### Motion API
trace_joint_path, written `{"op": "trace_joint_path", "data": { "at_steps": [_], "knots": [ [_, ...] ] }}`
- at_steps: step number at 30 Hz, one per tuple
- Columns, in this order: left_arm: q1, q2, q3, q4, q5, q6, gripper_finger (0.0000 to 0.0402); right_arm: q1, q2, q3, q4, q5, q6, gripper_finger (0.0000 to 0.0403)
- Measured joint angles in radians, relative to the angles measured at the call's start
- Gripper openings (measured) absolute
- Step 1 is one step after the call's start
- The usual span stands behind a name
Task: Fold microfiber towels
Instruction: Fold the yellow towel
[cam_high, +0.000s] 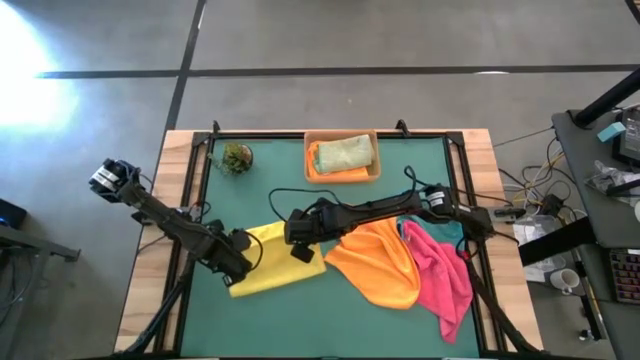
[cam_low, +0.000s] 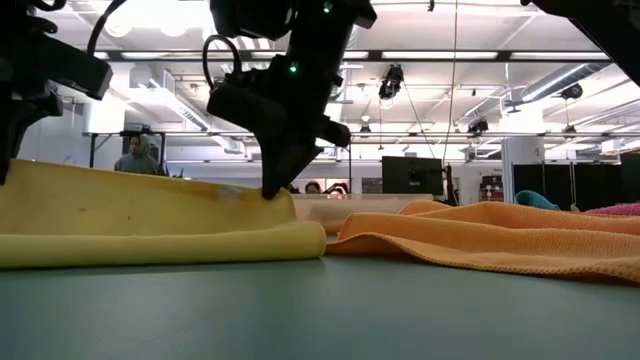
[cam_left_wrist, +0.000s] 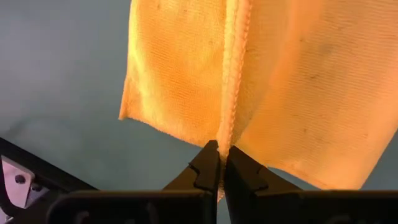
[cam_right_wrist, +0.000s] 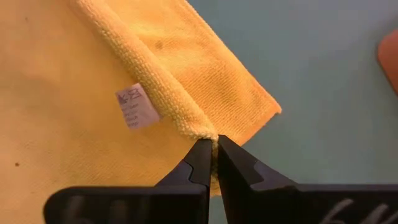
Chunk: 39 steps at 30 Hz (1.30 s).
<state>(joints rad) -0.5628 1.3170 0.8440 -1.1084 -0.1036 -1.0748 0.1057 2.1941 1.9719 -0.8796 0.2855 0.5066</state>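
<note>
Towels: one yellow (cam_high: 272, 255), two orange (cam_high: 380, 262), one pink (cam_high: 440, 275), one green (cam_high: 345, 152), one teal.

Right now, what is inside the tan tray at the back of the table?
The tray holds an olive green towel folded on top of an orange towel, whose edge shows along one side. Anything under those two is covered.

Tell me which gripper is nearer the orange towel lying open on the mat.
Right. The right gripper pinches the yellow towel's edge beside the orange towel; the left gripper grips the yellow towel's far side.
</note>
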Motion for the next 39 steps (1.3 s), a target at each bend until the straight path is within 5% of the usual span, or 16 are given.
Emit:
{"op": "trace_joint_path", "data": {
  "at_steps": [6, 21, 31, 35, 39],
  "knots": [
    [0.001, -0.002, 0.0, 0.0, -0.002, 0.001, 0.0015, -0.002, 0.0, -0.005, 0.004, -0.001, -0.012, 0.0011],
    [0.013, -0.007, 0.0, -0.109, 0.08, 0.008, 0.0141, -0.012, 0.0, -0.055, 0.081, -0.024, -0.046, 0.0019],
    [0.013, -0.069, 0.046, -0.212, 0.058, 0.015, 0.0144, -0.07, 0.0, 0.037, 0.061, -0.058, -0.093, 0.0108],
    [0.013, -0.081, 0.044, -0.138, 0.04, 0.016, 0.0144, -0.097, 0.0, 0.095, -0.006, -0.064, -0.157, 0.0142],
    [0.013, -0.081, 0.024, 0.027, 0.037, 0.082, 0.0144, -0.117, -0.007, 0.147, -0.102, -0.221, -0.17, 0.0159]
  ]
}}
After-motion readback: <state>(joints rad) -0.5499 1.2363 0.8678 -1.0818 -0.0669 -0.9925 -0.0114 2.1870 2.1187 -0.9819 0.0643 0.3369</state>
